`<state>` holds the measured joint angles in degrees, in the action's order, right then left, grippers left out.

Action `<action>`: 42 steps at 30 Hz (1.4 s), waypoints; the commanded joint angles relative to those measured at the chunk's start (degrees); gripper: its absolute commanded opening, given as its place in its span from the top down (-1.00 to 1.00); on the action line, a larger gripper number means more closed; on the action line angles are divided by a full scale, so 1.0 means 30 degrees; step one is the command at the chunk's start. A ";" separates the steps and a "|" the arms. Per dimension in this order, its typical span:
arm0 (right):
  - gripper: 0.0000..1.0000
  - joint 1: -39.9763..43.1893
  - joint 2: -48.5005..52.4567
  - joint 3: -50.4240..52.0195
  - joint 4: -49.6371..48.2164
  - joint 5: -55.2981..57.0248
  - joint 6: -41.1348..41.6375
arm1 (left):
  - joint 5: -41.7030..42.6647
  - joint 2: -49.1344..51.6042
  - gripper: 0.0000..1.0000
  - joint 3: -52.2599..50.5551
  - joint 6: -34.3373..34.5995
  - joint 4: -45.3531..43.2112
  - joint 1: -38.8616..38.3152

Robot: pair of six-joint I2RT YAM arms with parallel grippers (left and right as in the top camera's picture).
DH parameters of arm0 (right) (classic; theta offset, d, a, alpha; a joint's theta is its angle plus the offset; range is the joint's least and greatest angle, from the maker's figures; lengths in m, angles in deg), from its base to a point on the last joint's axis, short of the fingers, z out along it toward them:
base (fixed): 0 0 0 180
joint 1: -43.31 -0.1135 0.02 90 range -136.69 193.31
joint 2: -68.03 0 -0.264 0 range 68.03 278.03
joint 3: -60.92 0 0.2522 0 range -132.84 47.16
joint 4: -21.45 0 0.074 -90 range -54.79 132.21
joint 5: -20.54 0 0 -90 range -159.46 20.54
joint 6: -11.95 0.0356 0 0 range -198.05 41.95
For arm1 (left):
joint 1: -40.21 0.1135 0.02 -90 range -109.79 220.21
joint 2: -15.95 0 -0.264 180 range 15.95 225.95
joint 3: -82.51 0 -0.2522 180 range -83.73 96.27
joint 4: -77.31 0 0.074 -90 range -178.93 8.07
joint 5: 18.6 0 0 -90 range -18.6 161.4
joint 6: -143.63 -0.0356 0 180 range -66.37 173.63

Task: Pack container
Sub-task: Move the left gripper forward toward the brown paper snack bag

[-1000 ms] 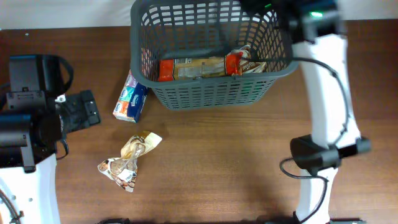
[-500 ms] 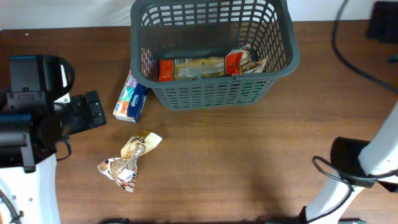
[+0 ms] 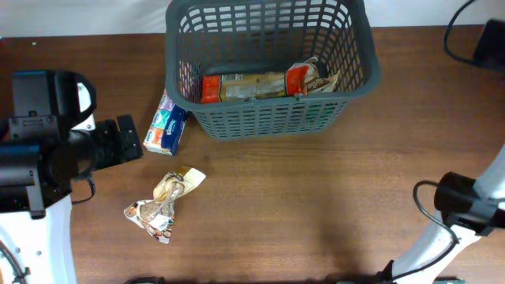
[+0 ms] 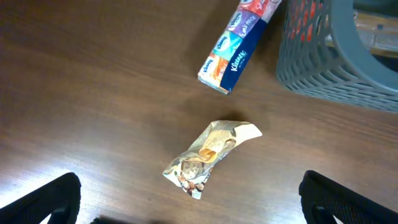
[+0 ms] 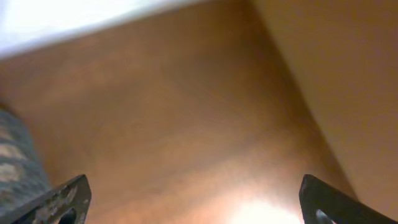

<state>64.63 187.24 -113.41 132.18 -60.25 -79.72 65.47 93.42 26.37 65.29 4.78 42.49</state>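
Observation:
The dark grey basket [image 3: 268,118] stands at the back centre and shows at the top right of the left wrist view [image 4: 336,68]. An orange and gold packet [image 3: 245,87] and a crumpled packet [image 3: 316,77] lie inside it. A Kleenex tissue pack [image 3: 166,126] [image 4: 239,40] lies just left of the basket. A crumpled snack packet [image 3: 164,203] [image 4: 208,155] lies in front of the tissue pack. My left gripper [image 3: 120,142] [image 4: 196,202] is open and empty, left of both packs. My right gripper [image 5: 199,199] is open and empty over bare table.
The right arm's base [image 3: 465,207] stands at the front right, with its cable looping beside it. A dark part of the right arm [image 3: 491,39] shows at the far right edge. The left arm's body [image 3: 35,150] fills the left side.
My right arm has swung away from above the basket to the far right edge. My left gripper has moved a little right, towards the tissue pack.

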 commanded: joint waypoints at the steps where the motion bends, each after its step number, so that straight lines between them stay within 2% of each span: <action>1: -0.97 0.0313 0.0466 0.3126 0.0036 0.0517 0.0168 | 0.0226 0.0066 -0.99 0.0066 0.0153 0.0357 0.0080; 7: -0.97 0.0313 0.0466 0.6615 -0.0554 0.0517 0.0168 | 0.0415 0.0415 -0.99 -0.0291 -0.0758 0.0816 0.0080; 13: -0.97 0.0313 0.0474 0.8531 -0.0605 0.0517 0.0168 | 0.4656 0.1195 -0.99 -0.2157 -0.0780 0.0991 0.0080; 15: -0.97 0.0313 0.0474 0.8830 -0.0605 0.0517 0.0168 | 0.5151 0.1479 -0.99 -0.3089 -0.1406 0.0991 0.0058; 19: -0.97 0.0291 0.0474 0.9012 -0.0605 0.0517 0.0168 | 0.5129 0.2135 -0.98 -0.4699 -0.4954 0.0648 0.0051; 22: -0.97 0.0291 0.0474 0.9005 -0.0605 0.0517 0.0168 | 0.4656 0.2696 -0.99 -0.5377 -0.5413 -0.0707 0.0044; 28: -0.97 0.0291 0.0474 0.9012 -0.0605 0.0517 0.0168 | 0.1151 0.4182 -0.99 -0.5588 -0.5552 -0.5115 0.0044; 33: -0.97 0.0291 0.0474 0.9012 -0.0605 0.0517 0.0168 | 0.1392 0.5268 -0.99 -0.5588 -0.7854 -0.8582 0.0044; 36: -0.97 0.0291 0.0474 0.9012 -0.0605 0.0517 0.0168 | 0.2572 0.6054 -0.99 -0.5595 -1.0324 -0.8976 0.0044; 42: -0.97 0.0291 0.0474 0.9012 -0.0605 0.0517 0.0168 | 0.2543 0.7461 -0.99 -0.5661 -1.0499 -0.8422 0.0044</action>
<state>65.46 189.01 -86.63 130.56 -59.44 -79.72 72.05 114.01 9.89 37.03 -21.73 42.49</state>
